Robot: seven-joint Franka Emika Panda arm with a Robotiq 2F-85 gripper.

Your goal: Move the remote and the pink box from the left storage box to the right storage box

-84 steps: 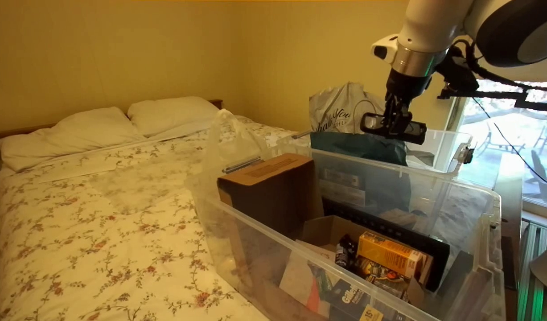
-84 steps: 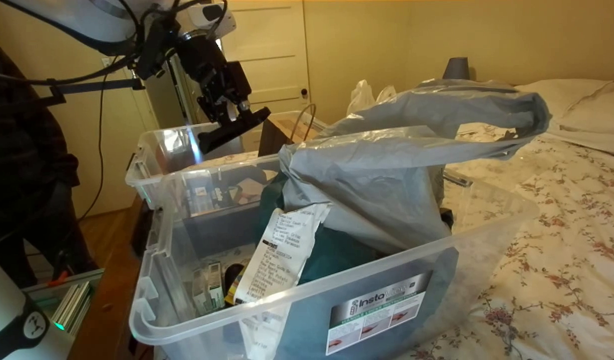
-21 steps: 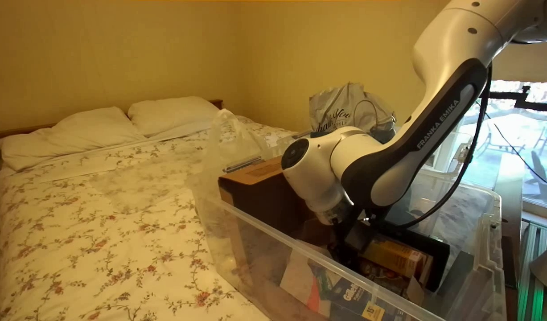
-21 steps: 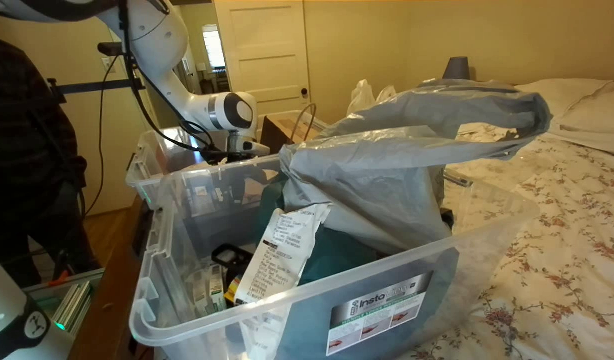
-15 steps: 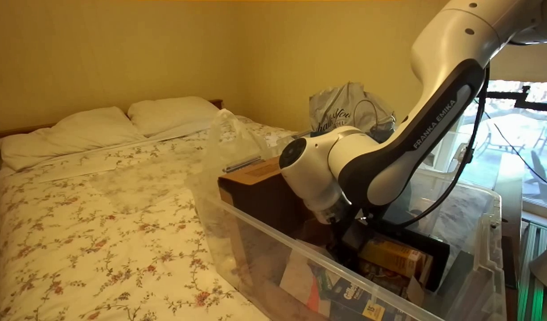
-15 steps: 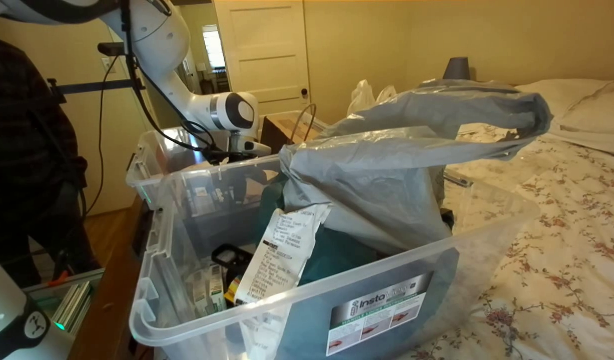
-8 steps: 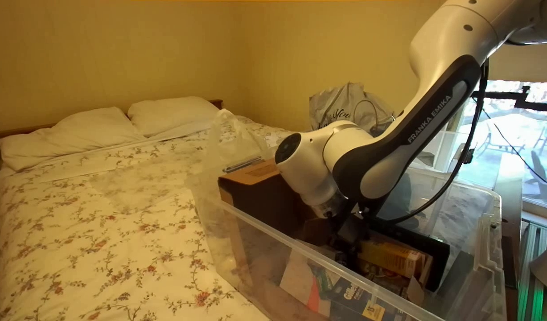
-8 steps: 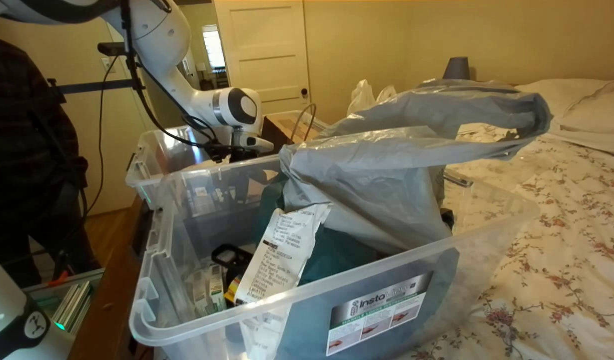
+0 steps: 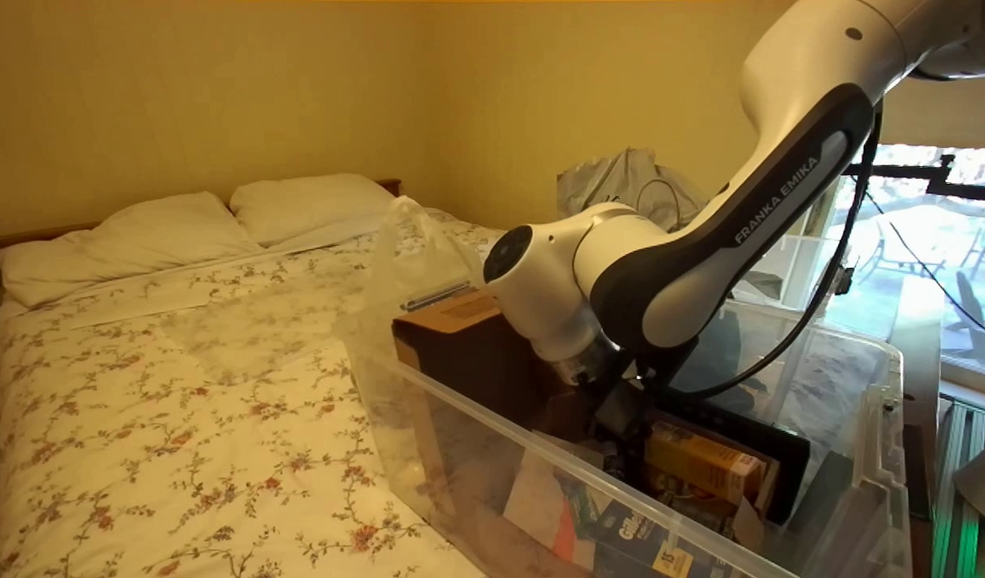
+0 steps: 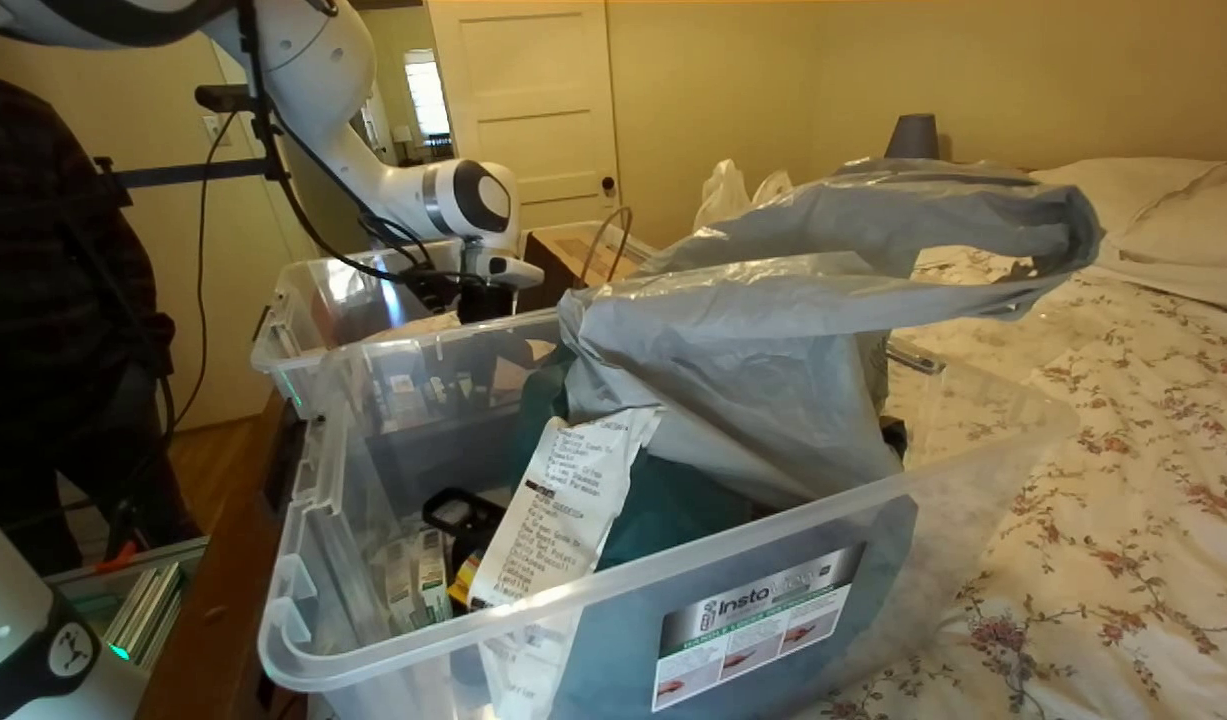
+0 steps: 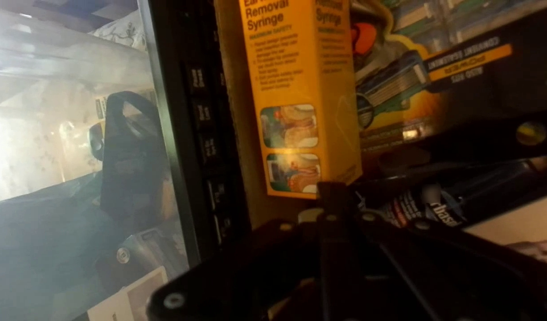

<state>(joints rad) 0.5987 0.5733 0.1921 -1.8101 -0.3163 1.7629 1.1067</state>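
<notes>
My arm [image 9: 677,297] reaches down into the left storage box [image 9: 476,411], the colourless clear bin. In the wrist view my gripper [image 11: 335,196] is shut, dark fingers together with nothing visible between them. It stands at the lower end of a yellow syringe box [image 11: 300,89] in that bin, which also shows in an exterior view [image 9: 701,461]. Beside the grey bag, the right storage box [image 10: 733,545] holds a black object [image 10: 470,540] with a loop at one end. I cannot tell whether this is the remote. The pink box is hidden or out of view.
Beside the yellow box are a dark can [image 11: 447,209] and a black keyboard [image 11: 206,133] on edge. A tall brown carton [image 9: 460,337] stands in the same bin. A grey plastic bag [image 10: 733,360] with a long receipt [image 10: 563,500] rises above the other bin's rim.
Several seconds ago my gripper held a dark long object above the boxes; a black looped object now lies in the right box. In the last second the arm has risen slightly inside the left box.
</notes>
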